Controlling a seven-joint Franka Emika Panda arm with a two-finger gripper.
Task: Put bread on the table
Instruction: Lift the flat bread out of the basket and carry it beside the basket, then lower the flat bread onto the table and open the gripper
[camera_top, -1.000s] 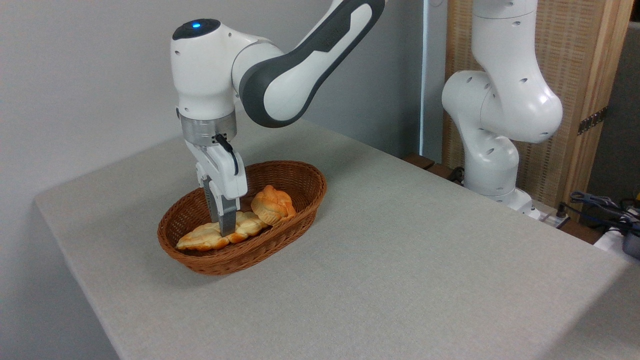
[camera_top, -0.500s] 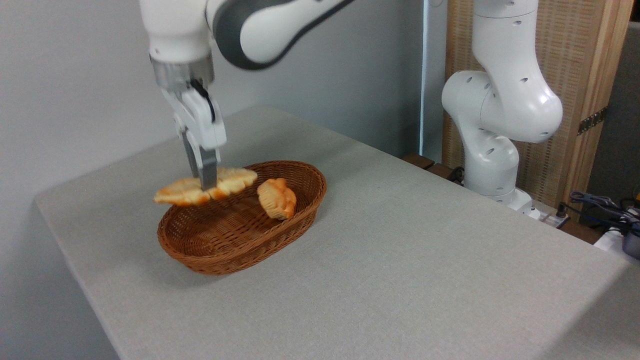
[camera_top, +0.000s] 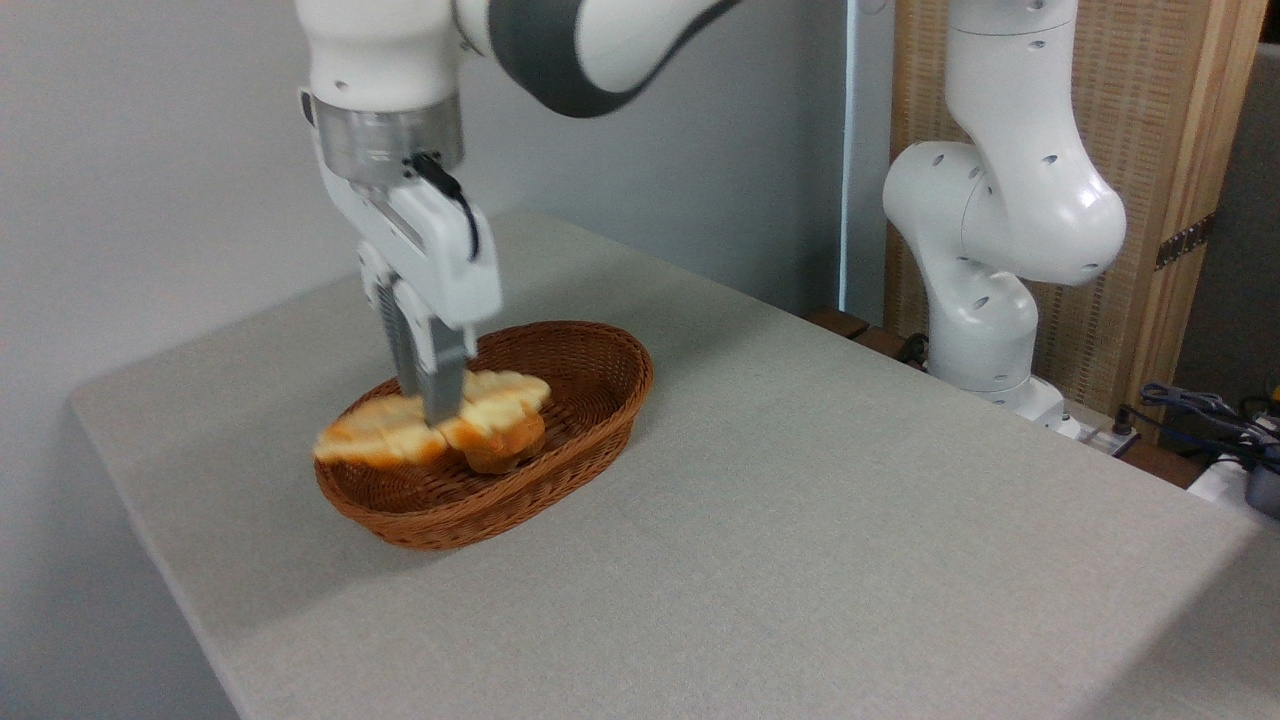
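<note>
grip: my tool (camera_top: 437, 412) clamps the long pale-golden braided loaf (camera_top: 432, 430) mid-length
done: loaf lifted above brown wicker basket (camera_top: 600, 400)
left: set it on the grey-beige cloth counter (camera_top: 800, 520)

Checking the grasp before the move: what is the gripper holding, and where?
The gripper pinches the long, flat, pale golden braided bread near its middle, above the brown wicker basket.

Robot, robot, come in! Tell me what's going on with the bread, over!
Gripper shut on bread. Bread held above basket, not on table yet. Small bun partly hidden under it. Over.
</note>
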